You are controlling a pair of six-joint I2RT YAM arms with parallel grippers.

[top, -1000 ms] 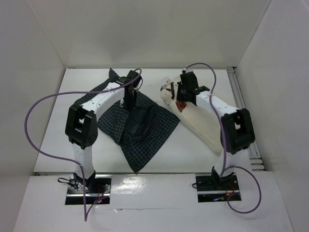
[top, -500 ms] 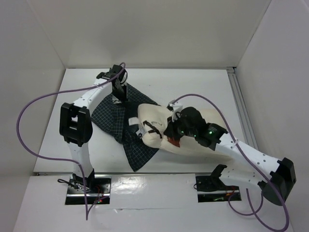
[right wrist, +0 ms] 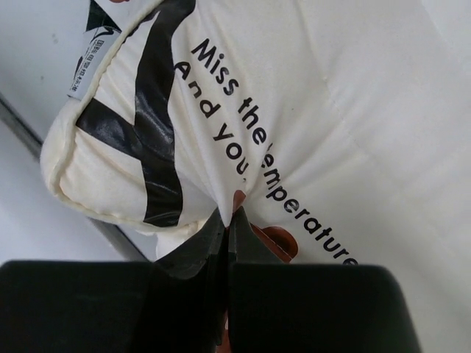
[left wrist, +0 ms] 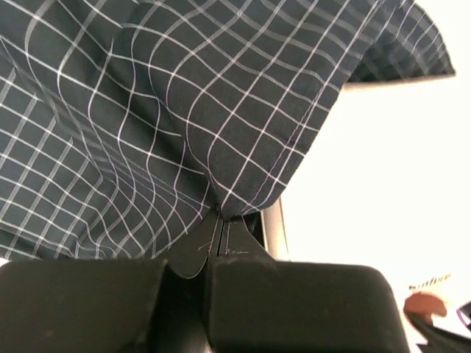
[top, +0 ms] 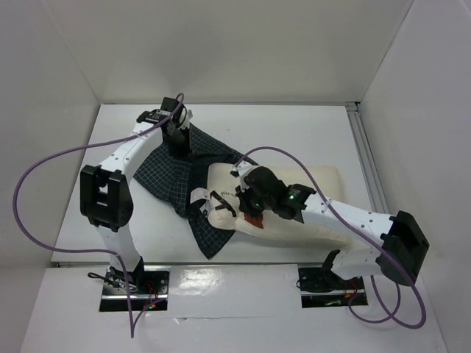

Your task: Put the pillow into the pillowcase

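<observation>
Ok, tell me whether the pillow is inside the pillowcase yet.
Out. The pillow lies uncovered, one end resting on top of the pillowcase.

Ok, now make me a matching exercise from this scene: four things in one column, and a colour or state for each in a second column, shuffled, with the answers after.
Column one:
1. pillow
2. pillowcase
3. left gripper
4. right gripper

Column two:
a. shut on a fold of cream fabric
b. dark with a fine white grid
c. shut on an edge of checked cloth
d. cream with black lettering

Pairs: 1-d, 2-b, 3-c, 4-a
</observation>
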